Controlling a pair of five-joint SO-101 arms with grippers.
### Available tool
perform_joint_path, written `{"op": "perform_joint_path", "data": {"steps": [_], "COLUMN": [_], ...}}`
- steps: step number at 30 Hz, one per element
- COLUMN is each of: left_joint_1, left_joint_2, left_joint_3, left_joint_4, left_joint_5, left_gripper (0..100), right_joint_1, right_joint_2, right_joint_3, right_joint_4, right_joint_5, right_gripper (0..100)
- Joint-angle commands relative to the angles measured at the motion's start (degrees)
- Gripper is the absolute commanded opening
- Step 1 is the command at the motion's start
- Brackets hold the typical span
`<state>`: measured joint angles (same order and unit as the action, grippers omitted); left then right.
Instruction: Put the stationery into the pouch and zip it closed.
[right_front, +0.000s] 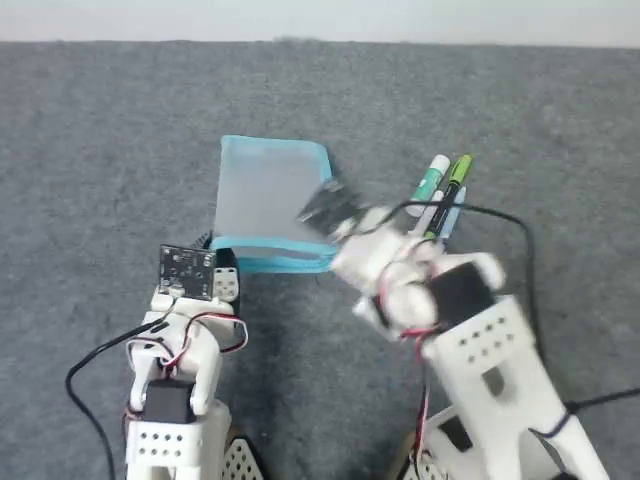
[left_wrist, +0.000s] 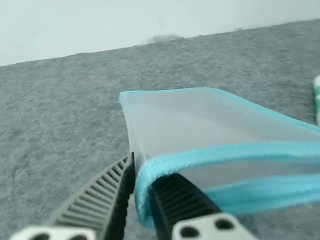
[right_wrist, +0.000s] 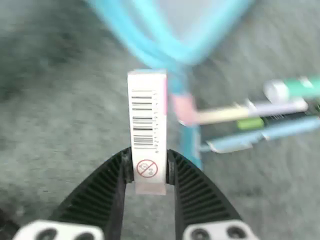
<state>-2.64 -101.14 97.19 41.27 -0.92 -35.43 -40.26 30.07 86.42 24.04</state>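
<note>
Right tool (right_wrist: 147, 157) clamping eraser (right_wrist: 146, 110), pouch (right_front: 265, 195) beyond

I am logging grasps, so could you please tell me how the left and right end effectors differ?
The left end effector is shut on the pouch at its blue edge; the right end effector is shut on a white barcoded block. The left end effector is at the pouch's near left corner, the right end effector at its right side, near the pens. Both are shut.
</note>
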Motion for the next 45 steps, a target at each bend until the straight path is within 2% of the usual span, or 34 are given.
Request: {"op": "perform_joint_path", "data": {"steps": [1, 8, 19, 29, 32, 36, 45], "left_joint_1": [4.31, 6.15, 6.24, 6.24, 6.24, 6.24, 5.80], "left_joint_2": [-0.44, -0.44, -0.18, -0.18, -0.18, -0.18, -0.18], "left_joint_3": [-0.40, -0.40, -0.40, -0.40, -0.40, -0.40, -0.40], "left_joint_4": [-0.88, -0.62, -0.53, -0.53, -0.53, -0.53, -0.53], "left_joint_5": [-1.23, -3.16, -3.16, -3.16, -3.16, -3.25, -3.25], "left_gripper": [1, 1, 1, 1, 1, 1, 1], "right_joint_1": [-5.32, -3.82, -0.84, -0.40, -0.48, -0.48, -0.31], "right_joint_2": [4.00, 16.57, 34.86, 46.55, 47.43, 47.34, 47.25], "right_joint_3": [-1.05, -8.44, -30.15, -49.58, -53.27, -55.74, -56.09], "right_joint_4": [-0.92, -4.79, 0.40, 12.44, 15.34, 15.60, 15.69], "right_joint_5": [-3.52, -9.49, -18.29, -18.29, -18.46, -18.46, -18.11], "right_gripper": [0.6, 0.6, 0.6, 1.3, 8.4, 16.7, 15.5]}}
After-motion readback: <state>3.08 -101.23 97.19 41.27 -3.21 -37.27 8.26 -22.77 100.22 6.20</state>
